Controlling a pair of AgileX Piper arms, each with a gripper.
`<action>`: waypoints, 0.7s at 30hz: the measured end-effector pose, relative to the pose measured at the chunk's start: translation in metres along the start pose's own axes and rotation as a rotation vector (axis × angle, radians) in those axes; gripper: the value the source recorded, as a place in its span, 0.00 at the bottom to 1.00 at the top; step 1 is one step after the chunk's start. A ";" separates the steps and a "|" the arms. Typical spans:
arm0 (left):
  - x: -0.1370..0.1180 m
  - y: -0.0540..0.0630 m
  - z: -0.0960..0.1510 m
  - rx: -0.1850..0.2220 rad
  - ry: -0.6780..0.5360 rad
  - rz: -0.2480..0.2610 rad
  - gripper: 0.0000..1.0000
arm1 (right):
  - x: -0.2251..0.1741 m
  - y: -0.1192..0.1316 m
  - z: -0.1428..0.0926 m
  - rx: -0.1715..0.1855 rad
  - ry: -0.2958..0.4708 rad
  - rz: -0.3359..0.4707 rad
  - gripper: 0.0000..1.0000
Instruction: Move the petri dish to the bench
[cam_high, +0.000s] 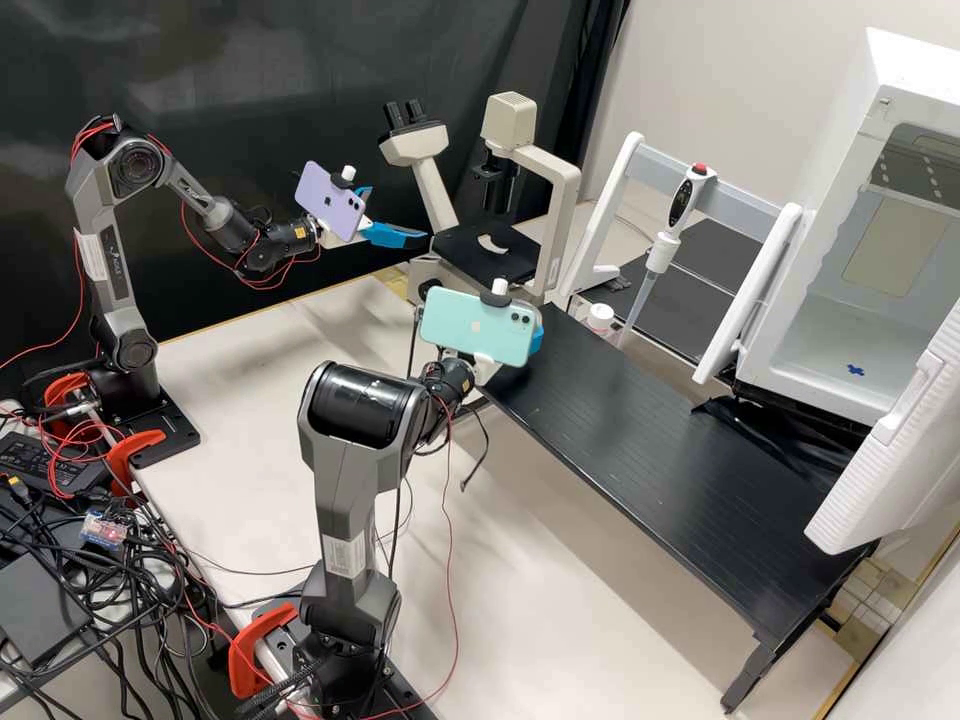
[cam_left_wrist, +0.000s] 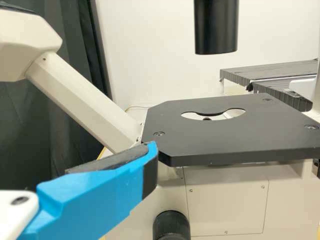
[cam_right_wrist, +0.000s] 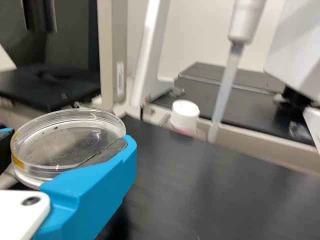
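Transfer seems in hand: the blue-fingered right gripper (cam_right_wrist: 66, 139) pinches the clear round plastic petri dish (cam_right_wrist: 70, 125) near the flat black bench (cam_right_wrist: 200, 195), next likely needing level lowering, while the blue-fingered left gripper (cam_high: 398, 212) stands spread.

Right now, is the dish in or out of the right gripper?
In. The right wrist view shows the dish clamped in the right gripper, one blue finger on either side.

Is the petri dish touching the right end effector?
Touching: the right wrist view shows the petri dish clamped in the right end effector, between its pads.
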 end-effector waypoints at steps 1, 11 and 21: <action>0.000 0.000 0.000 0.000 0.000 0.000 1.00 | -0.002 -0.002 0.004 0.000 -0.010 -0.006 0.00; 0.000 0.000 0.000 0.000 0.000 0.000 1.00 | -0.025 -0.005 0.021 -0.022 0.013 0.016 0.00; 0.000 0.000 0.000 0.000 0.000 0.000 1.00 | -0.025 -0.002 0.024 -0.052 0.026 0.012 1.00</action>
